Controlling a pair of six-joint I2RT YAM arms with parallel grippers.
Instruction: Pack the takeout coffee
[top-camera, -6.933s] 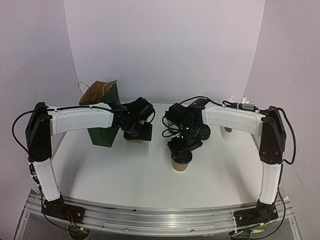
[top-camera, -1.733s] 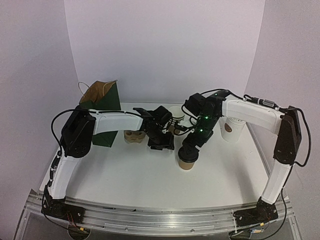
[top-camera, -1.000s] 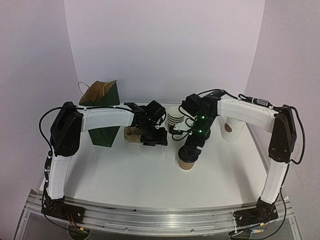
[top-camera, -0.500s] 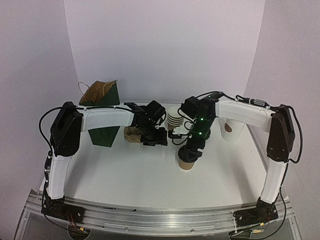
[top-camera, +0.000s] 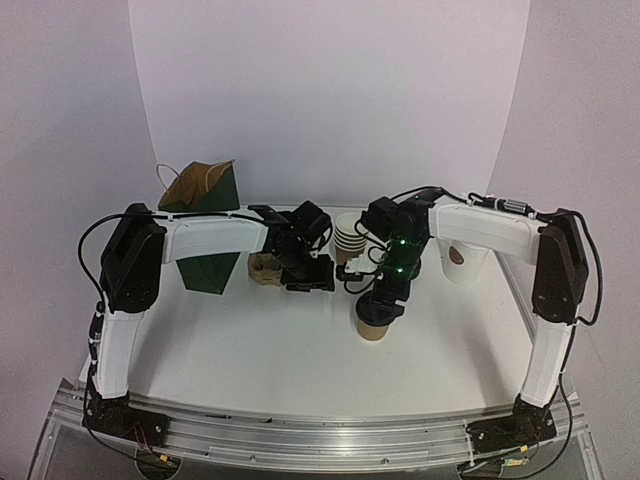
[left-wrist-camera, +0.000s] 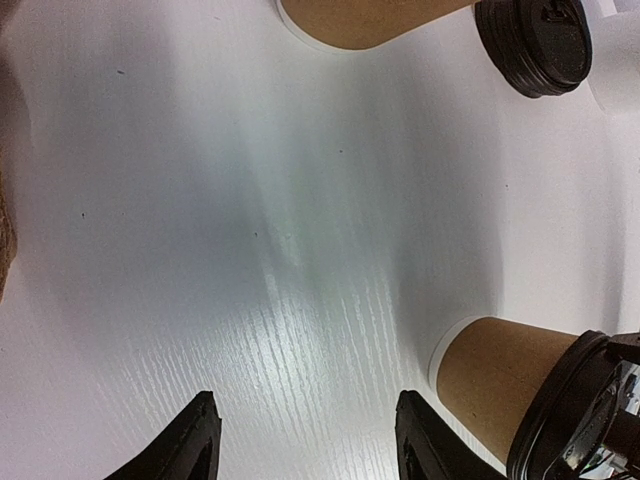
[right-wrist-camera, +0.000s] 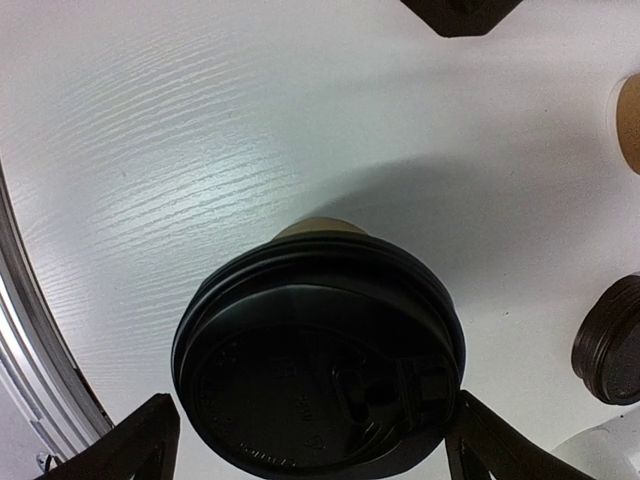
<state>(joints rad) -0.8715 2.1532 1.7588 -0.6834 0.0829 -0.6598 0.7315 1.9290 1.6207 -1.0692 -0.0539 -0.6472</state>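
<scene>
**Finding: coffee stands directly under the right gripper; the left arm lies across the route to the packing**

Subject. The takeout coffee (top-camera: 372, 327) stands upright on the table (top-camera: 250, 350) with its black lid (right-wrist-camera: 318, 365) seated. Its long axis is vertical.

Right gripper (right-wrist-camera: 315, 430). It sits immediately above the coffee and looks straight down that axis. The jaws are spread wide, with one fingertip on each side of the lid rim. No clamp on the coffee is evident, and whether either tip brushes the rim cannot be told.

Left gripper (left-wrist-camera: 305, 445). It is released, with nothing between the jaws and bare table below. It hangs to the left of the coffee and slightly behind it, near but apart.

Judgement. The right arm is plainly the nearer one. A grasp calls for a straight descent past the lid, then closing on the cup wall.

Surroundings, relative to the coffee:
- A stack of brown cups (top-camera: 349, 238) is behind it.
- Spare black lids (left-wrist-camera: 533, 42) lie beside that stack.
- A white cup of wrapped sticks (top-camera: 461, 262) is behind and to the right.
- The pulp carrier (top-camera: 263, 268) is to the left, beyond the left gripper.
- The green paper bag (top-camera: 205, 222) is further left and behind.

Obstruction. The left arm lies between the coffee and both the carrier and the bag. In my judgement a leftward carry risks a collision unless that arm gives way.
</scene>
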